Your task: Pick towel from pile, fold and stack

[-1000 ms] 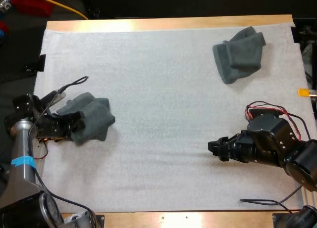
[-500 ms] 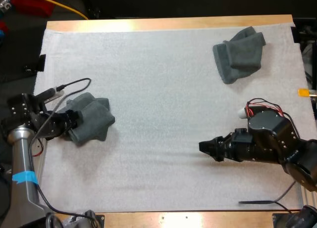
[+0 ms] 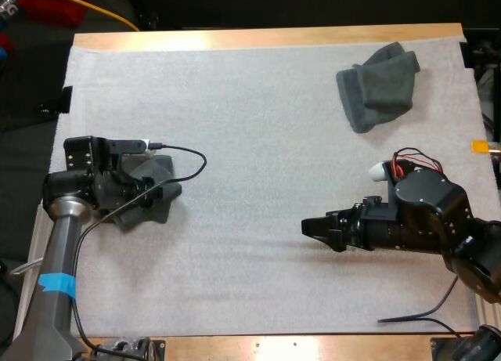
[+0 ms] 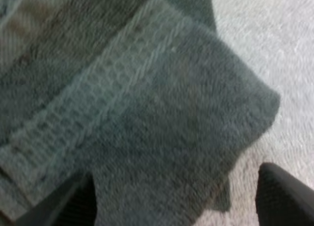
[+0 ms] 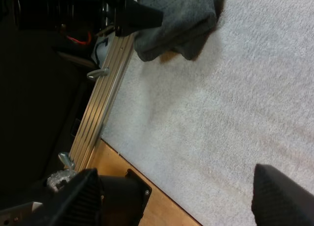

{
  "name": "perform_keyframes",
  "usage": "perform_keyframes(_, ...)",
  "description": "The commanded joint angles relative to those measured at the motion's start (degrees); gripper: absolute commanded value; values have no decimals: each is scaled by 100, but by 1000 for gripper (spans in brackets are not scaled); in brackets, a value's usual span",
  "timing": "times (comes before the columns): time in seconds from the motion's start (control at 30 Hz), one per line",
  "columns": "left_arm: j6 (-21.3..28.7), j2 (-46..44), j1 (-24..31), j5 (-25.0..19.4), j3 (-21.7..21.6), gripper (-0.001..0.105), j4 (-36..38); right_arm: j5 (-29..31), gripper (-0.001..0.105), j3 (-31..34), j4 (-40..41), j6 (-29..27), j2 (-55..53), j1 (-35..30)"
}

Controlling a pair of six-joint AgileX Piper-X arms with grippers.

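A crumpled dark grey-green towel (image 3: 163,173) lies near the mat's left edge. My left gripper (image 3: 149,193) hovers right over it, open. In the left wrist view its fingers stand wide apart above the towel (image 4: 147,113), one over the cloth and one over bare mat beside the towel's corner. A second crumpled towel (image 3: 378,83) rests at the far right of the mat. My right gripper (image 3: 311,228) is open high over bare mat right of centre, pointing left toward the left towel (image 5: 176,20), where the left gripper (image 5: 137,15) shows at the cloth's edge.
The white mat (image 3: 258,126) covers most of the wooden table (image 3: 266,37). In the right wrist view the mat's edge meets a metal rail (image 5: 105,113) and the wooden tabletop.
My left arm has swung right and forward, so its gripper now sits over the left towel. My right gripper has moved left above the mat. Both towels stay put.
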Motion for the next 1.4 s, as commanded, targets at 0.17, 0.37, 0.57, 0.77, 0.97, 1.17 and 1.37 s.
perform_keyframes(0.17,-68,185,-1,-600,-23,65,-71,-65,63,-13,0,-22,-31,9)
perform_keyframes(0.37,-68,718,-1,-589,-23,65,-39,-65,63,-13,0,68,-31,9)
perform_keyframes(0.57,-68,1117,-1,-589,-23,65,112,-65,63,-13,0,105,-31,9)
perform_keyframes(0.77,-68,1140,-1,-589,-77,65,140,-54,63,-13,0,105,-31,9)
perform_keyframes(0.97,-68,898,-1,-589,-570,65,247,-54,63,-13,0,105,-31,9)
perform_keyframes(1.17,-68,611,-1,-587,-1203,65,261,-54,63,-13,0,105,-31,9)
perform_keyframes(1.37,-68,563,-21,-31,-1490,65,670,-19,63,-13,0,105,-31,9)
